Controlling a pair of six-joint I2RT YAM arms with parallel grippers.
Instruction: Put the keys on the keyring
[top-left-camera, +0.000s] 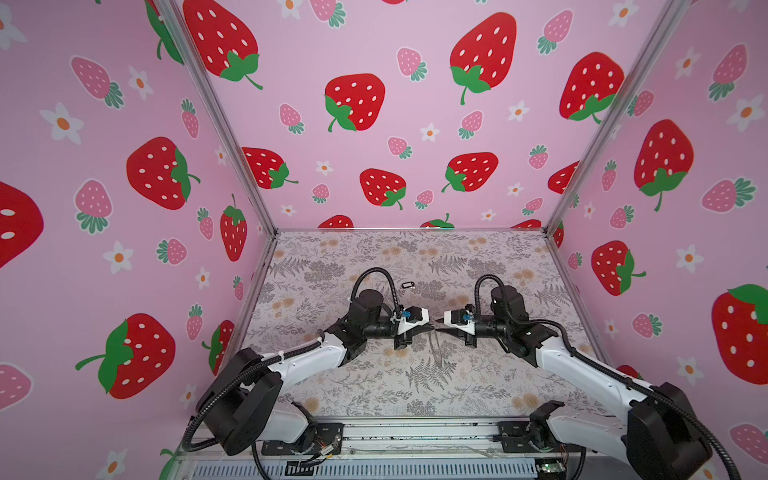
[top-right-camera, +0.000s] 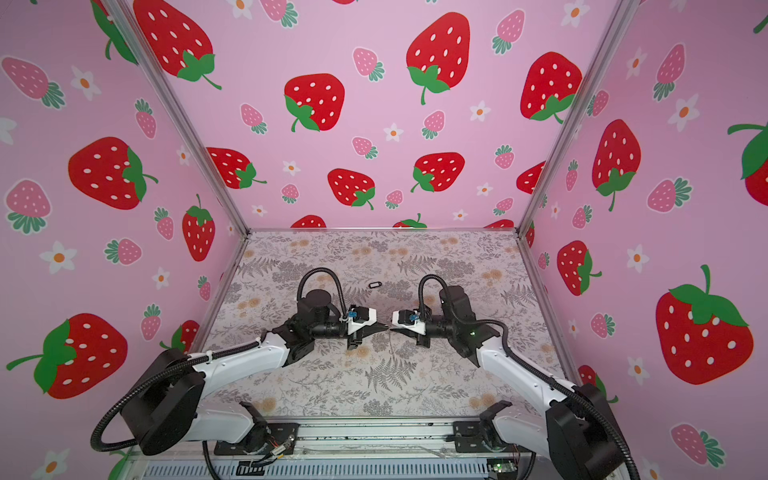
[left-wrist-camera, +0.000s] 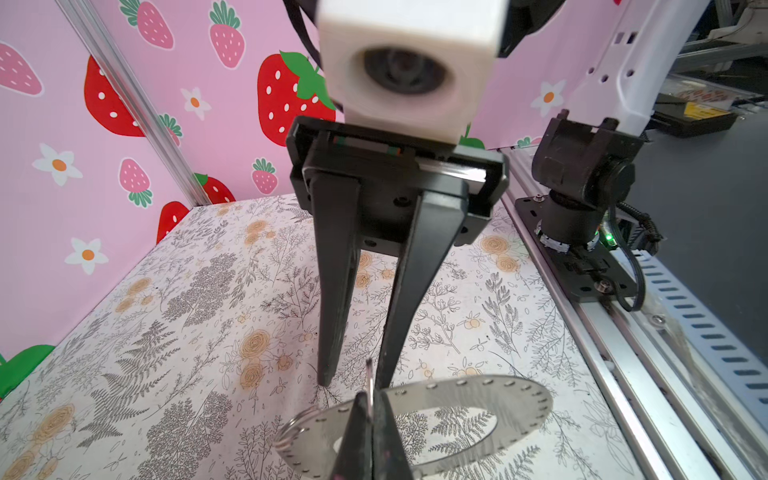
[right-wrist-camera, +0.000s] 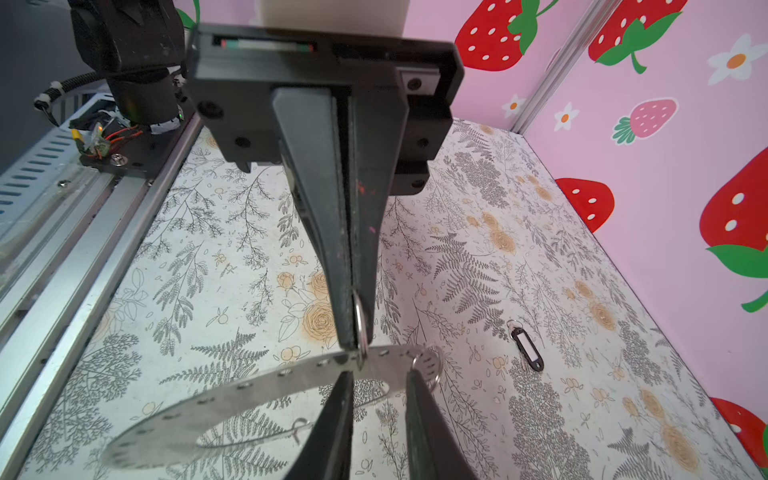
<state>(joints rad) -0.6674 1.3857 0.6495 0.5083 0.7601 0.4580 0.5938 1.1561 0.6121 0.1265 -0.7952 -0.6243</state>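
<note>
On the floral worktop (top-left-camera: 415, 390) the black tag (right-wrist-camera: 528, 347) is being left unthreaded, while the keyring (right-wrist-camera: 249, 386) is being held by its wire loop (right-wrist-camera: 360, 320) in the pinched left claw (right-wrist-camera: 356, 340), the right claw (left-wrist-camera: 355, 380) narrowly parted beside it

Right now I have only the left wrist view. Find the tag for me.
Observer: In both top views the tag lies on the table, farther back than the left gripper and right gripper.
Operator: Give me its state.
Observer: The right wrist view shows it flat, clear of the keyring and of the loop in the left gripper.
Operator: Say what's on it.
Observer: A small ring at one end.
</note>
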